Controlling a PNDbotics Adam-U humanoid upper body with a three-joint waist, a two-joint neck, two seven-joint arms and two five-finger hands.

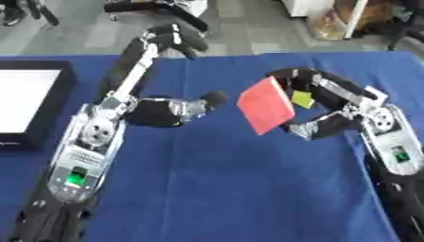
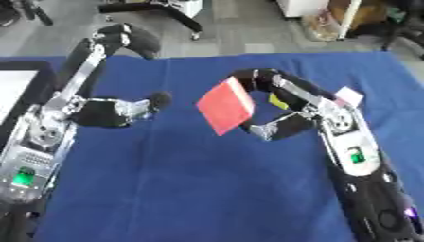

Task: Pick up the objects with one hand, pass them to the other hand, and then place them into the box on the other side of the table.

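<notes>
Two black-and-silver robot arms reach over a counter (image 1: 224,189) covered in blue cloth.

Right hand (image 1: 331,106): raised above the middle of the counter, its fingers (image 1: 286,75) curled over the top and its thumb below, pinching a red, cube-shaped block (image 1: 266,105). The block hangs tilted in the air, clear of the cloth, one face turned toward the left hand.

Left hand (image 1: 170,111): held on the other side of the gap, just beside the red block but not touching it. Its long fingers (image 1: 178,40) reach away toward the far edge of the counter and bend over to the right, and its thumb (image 1: 207,100) points toward the block; the hand is spread and holds nothing.

Small yellow-green piece (image 1: 302,99): seen just behind the red block, near the right hand's palm; whether it lies on the cloth or is part of the hand's load cannot be told.

Small pale piece (image 2: 348,96): lies on the cloth by the right wrist.

Black-walled box with a white interior (image 1: 29,104): stands at the left edge of the counter, well apart from the red block.
</notes>
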